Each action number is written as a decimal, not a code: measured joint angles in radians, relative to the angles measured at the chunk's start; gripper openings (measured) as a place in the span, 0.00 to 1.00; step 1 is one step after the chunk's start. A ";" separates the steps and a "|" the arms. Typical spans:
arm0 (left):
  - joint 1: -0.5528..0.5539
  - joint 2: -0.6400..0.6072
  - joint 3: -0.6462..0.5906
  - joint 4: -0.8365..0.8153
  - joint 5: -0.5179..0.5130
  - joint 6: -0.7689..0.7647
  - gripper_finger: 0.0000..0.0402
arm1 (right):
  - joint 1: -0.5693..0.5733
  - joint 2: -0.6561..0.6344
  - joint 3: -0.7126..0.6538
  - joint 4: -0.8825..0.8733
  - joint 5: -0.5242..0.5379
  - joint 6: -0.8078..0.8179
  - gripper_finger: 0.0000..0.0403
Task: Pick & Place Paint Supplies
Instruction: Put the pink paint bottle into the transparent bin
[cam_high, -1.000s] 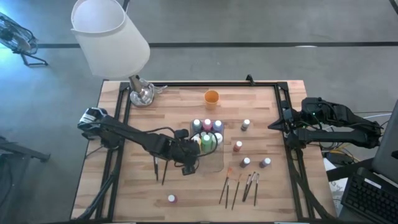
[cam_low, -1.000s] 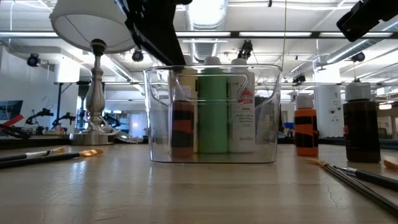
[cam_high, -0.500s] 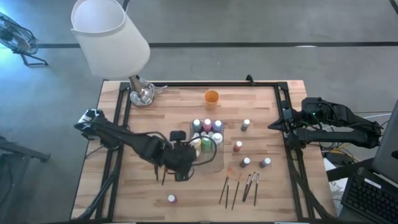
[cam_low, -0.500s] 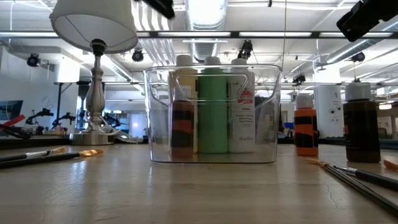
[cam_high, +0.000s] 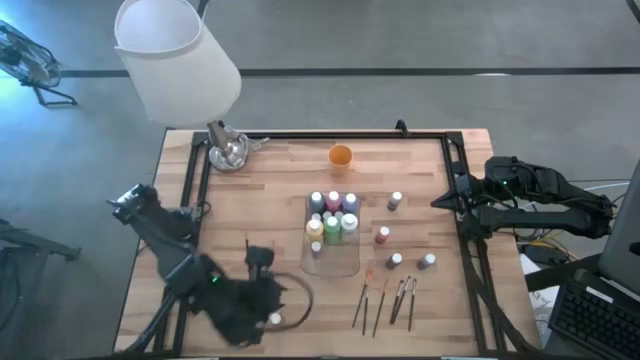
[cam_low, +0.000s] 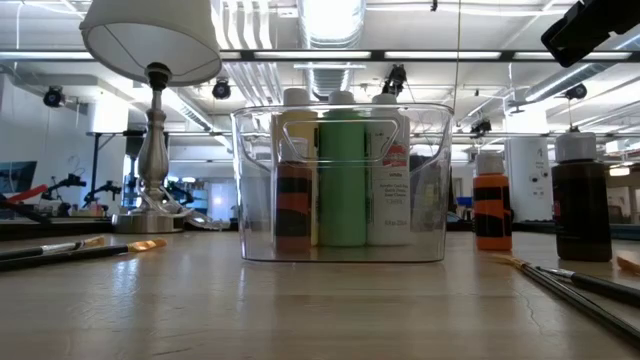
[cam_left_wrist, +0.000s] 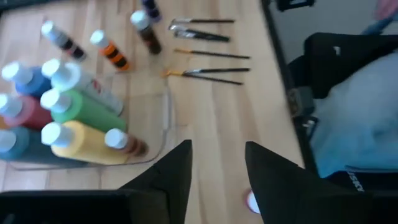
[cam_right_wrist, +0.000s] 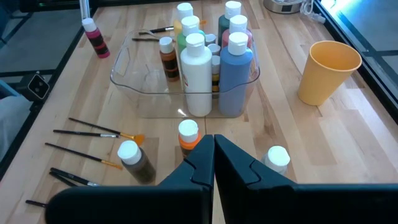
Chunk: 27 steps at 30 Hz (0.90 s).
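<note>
High view: left gripper (cam_high: 262, 306) is raised high over the near-left part of the table (cam_high: 260, 190), right by a lone pink-capped bottle (cam_high: 276, 319). Left wrist view shows its two fingers (cam_left_wrist: 176, 174) spread apart with nothing between them, so it is released and empty; a bit of that bottle's cap shows just past the fingers. Clear tray (cam_high: 335, 262) sits mid-table, far half packed with upright paint bottles (cam_high: 332, 212) in blue, pink, purple, yellow, green, white; near half holds just a small brown bottle at its left. Low view shows the green bottle (cam_low: 343, 180) standing upright inside the tray wall. Four loose bottles (cam_high: 396, 201) stand right of the tray, well apart from each other. Row of thin brushes (cam_high: 385, 300) lies on the near-right table, in front of the tray; two more dark brushes (cam_high: 250, 262) lie left of the tray. Orange cup (cam_high: 340, 155) stands at the far side, lamp (cam_high: 178, 60) at the far-left corner. Right gripper (cam_right_wrist: 213, 144) is parked over the right part of the table, fingers clenched together on nothing.
</note>
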<state>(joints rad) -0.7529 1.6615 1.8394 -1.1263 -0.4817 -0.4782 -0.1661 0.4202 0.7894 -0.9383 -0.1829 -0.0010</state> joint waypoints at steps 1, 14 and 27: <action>-0.024 0.000 0.002 0.002 -0.016 0.000 0.37 | 0.000 0.000 0.000 0.000 0.000 0.000 0.02; -0.102 0.002 -0.025 0.034 0.090 -0.055 0.35 | 0.000 0.000 0.000 0.000 0.000 0.000 0.02; -0.100 0.005 -0.150 0.105 0.186 -0.094 0.36 | 0.000 0.000 0.000 0.000 0.000 0.000 0.02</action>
<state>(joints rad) -0.8528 1.6665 1.6896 -1.0208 -0.2955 -0.5722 -0.1661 0.4206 0.7891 -0.9385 -0.1829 -0.0010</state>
